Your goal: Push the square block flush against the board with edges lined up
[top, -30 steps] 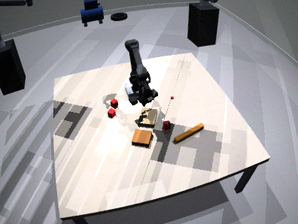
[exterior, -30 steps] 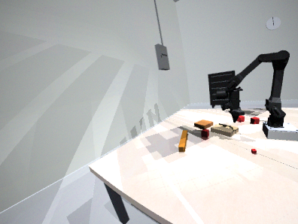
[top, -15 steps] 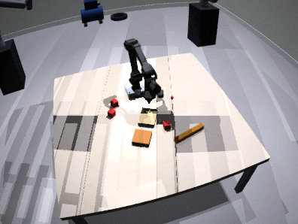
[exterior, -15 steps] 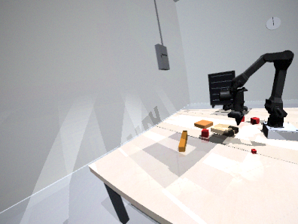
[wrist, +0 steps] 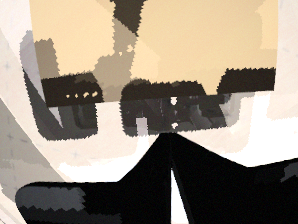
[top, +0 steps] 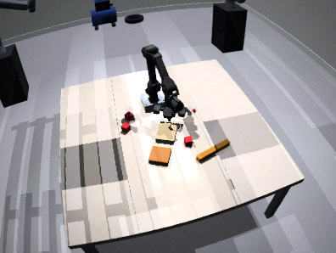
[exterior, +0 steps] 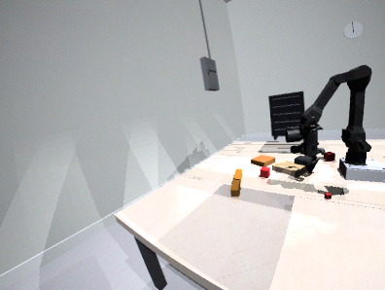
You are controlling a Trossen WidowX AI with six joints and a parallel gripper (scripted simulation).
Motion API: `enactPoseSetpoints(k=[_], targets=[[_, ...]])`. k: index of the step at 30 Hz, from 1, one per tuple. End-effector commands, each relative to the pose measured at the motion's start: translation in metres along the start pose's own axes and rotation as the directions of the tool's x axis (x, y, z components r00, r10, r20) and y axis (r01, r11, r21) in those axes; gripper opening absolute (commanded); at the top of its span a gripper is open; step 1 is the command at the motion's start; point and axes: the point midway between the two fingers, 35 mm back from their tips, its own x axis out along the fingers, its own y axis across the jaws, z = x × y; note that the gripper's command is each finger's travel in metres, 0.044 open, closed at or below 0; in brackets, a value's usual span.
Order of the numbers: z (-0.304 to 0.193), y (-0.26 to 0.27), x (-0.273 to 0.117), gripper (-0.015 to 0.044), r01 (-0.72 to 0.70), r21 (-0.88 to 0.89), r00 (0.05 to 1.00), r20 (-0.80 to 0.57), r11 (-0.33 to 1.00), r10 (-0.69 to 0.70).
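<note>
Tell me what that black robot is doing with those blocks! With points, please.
The robot's gripper point(top: 170, 117) point(exterior: 308, 166) point(wrist: 170, 136) is shut with nothing in it, close to the near side of the pale square point(top: 165, 133) point(exterior: 287, 167) point(wrist: 200, 45). It looks ready to push, not pick up. The orange square point(top: 160, 154) point(exterior: 262, 160) and the long orange stick point(top: 206, 154) point(exterior: 236, 187) lie apart from the pale square, so nothing is pushed together yet.

Red cubes point(top: 188, 141) point(exterior: 264, 172) dot the table point(top: 170, 204) point(exterior: 219, 234) point(wrist: 267, 125) — a clock point(exterior: 353, 30) on the wall point(top: 303, 30) point(exterior: 122, 73).

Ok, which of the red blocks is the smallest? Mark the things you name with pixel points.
The small red block point(top: 194, 110) point(exterior: 328, 196), lowest of the red ones in the exterior view and clearly tinier than the rest.
</note>
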Motion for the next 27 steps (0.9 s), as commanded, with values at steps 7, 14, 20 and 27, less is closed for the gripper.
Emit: enactPoseSetpoints(k=[7, 14, 20, 27], targets=[[0.007, 0.002, 0.006, 0.0000, -0.009, 0.005, 1.000, 0.006, 1.000, 0.009], [0.018, 0.003, 0.005, 0.0000, -0.009, 0.006, 1.000, 0.007, 1.000, 0.009], [0.028, 0.003, 0.005, 0.0000, -0.009, 0.006, 1.000, 0.008, 1.000, 0.009], [0.039, 0.003, 0.005, 0.0000, -0.009, 0.006, 1.000, 0.009, 1.000, 0.009]])
